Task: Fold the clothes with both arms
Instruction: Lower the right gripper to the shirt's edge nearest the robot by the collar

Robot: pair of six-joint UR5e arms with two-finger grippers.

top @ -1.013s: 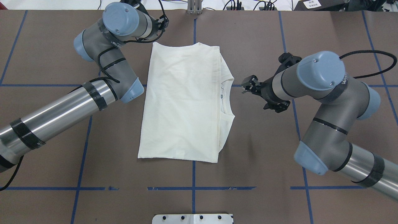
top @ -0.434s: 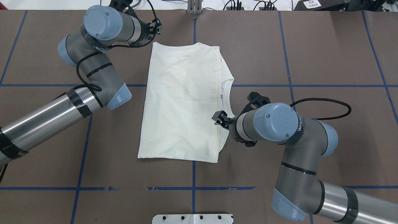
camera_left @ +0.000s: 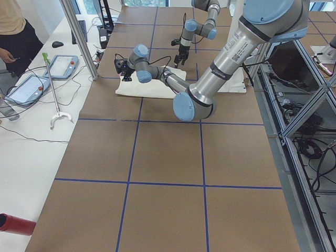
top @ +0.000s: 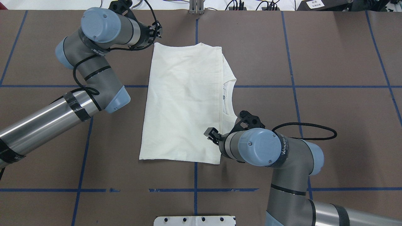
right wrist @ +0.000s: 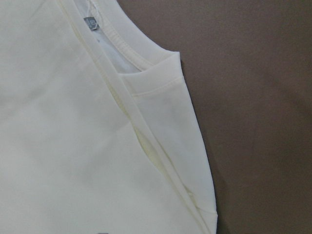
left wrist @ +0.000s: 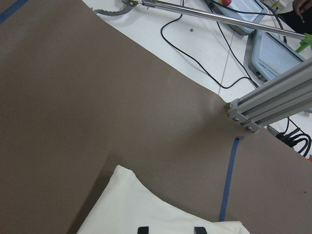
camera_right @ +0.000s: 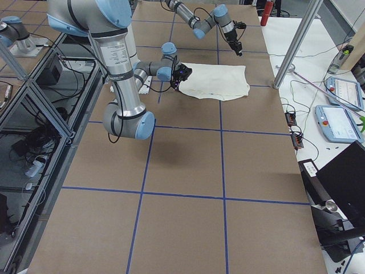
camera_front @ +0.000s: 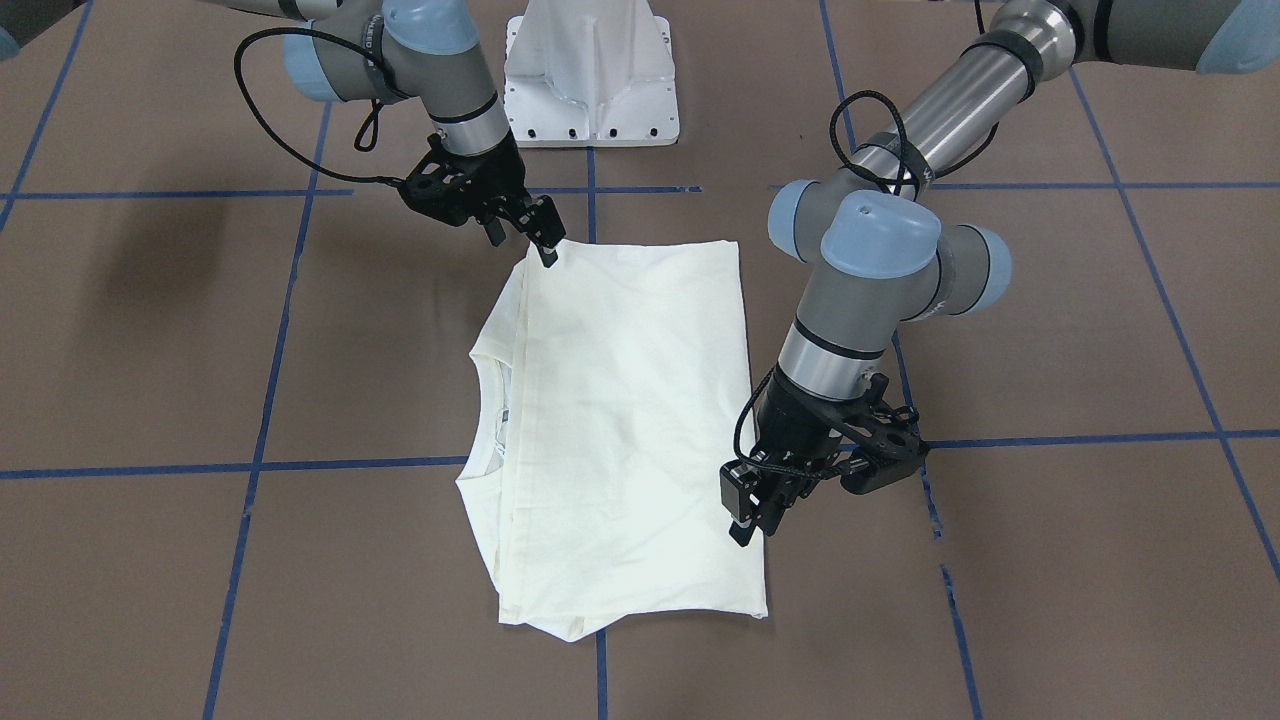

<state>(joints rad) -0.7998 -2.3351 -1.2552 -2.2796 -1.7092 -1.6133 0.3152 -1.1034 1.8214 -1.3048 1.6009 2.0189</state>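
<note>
**Operator:** How far along is this fold?

**Observer:** You are looking at a T-shirt (top: pixel 182 103) lying flat in the middle of the table (top: pixel 329 47), plain side up. It is already doubled over into a neat rectangle, with the collar peeking out along the robot's right edge. The early folds are looking done, and one more halving is probably waiting.

**Operator:** And the grippers?

**Observer:** The left gripper (camera_front: pixel 750 520) is hovering by the shirt's far left corner, jaws standing apart and carrying nothing. The right gripper (camera_front: pixel 525 240) is hanging at the near right corner, also parted and empty. Neither is pinching cloth, so you are watching the approach to the next fold.
</note>
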